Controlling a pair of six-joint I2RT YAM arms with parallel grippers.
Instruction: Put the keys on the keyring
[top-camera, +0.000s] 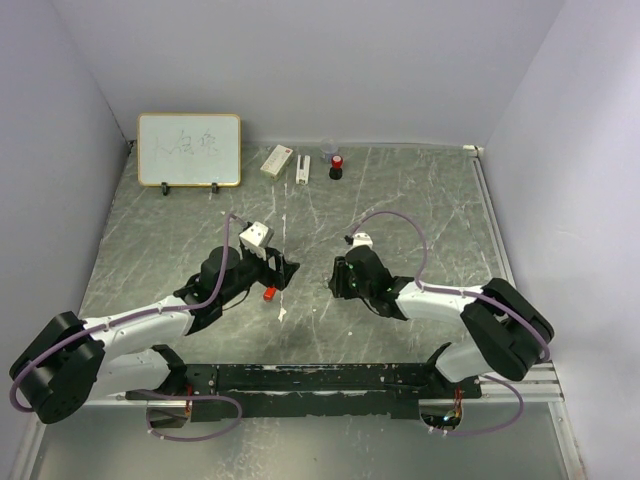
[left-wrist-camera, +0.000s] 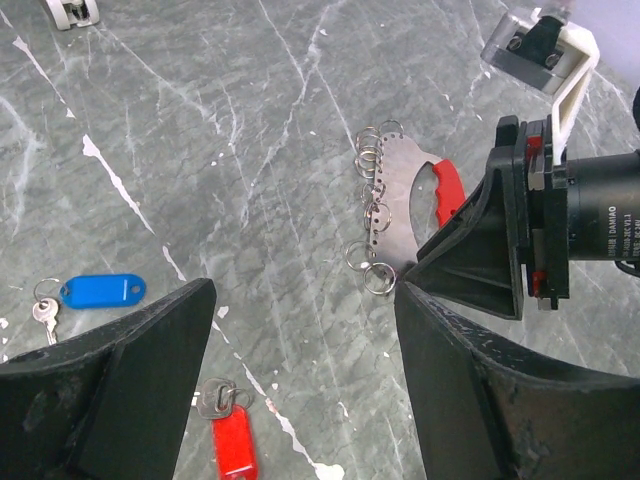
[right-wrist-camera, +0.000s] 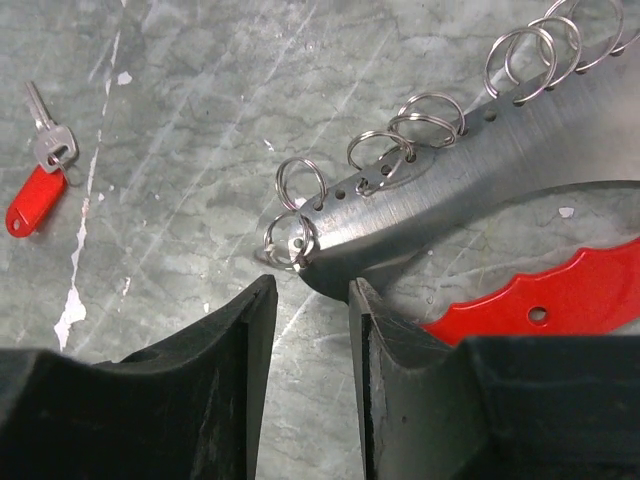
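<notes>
A whiteboard (top-camera: 189, 150) stood at the upper left of the marbled table (top-camera: 420, 200), with 1 white box (top-camera: 277, 160) and 1 small red-and-black bottle (top-camera: 336, 166) to its right.

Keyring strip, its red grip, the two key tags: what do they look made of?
keyring strip: likely steel, brushed, satin sheen.
red grip: probably plastic, flat opaque colour, scalloped moulded edge.
blue tag and red tag: probably plastic, smooth, uniform colour.

Left arm (top-camera: 140, 325) reaches toward 2 o'clock; left tool (top-camera: 278, 272) raised, jaws spread wide. Right arm (top-camera: 440, 298) stretches toward 10 o'clock; right tool (top-camera: 342, 278) low, jaws only narrowly parted. I have both tools nearly facing.
</notes>
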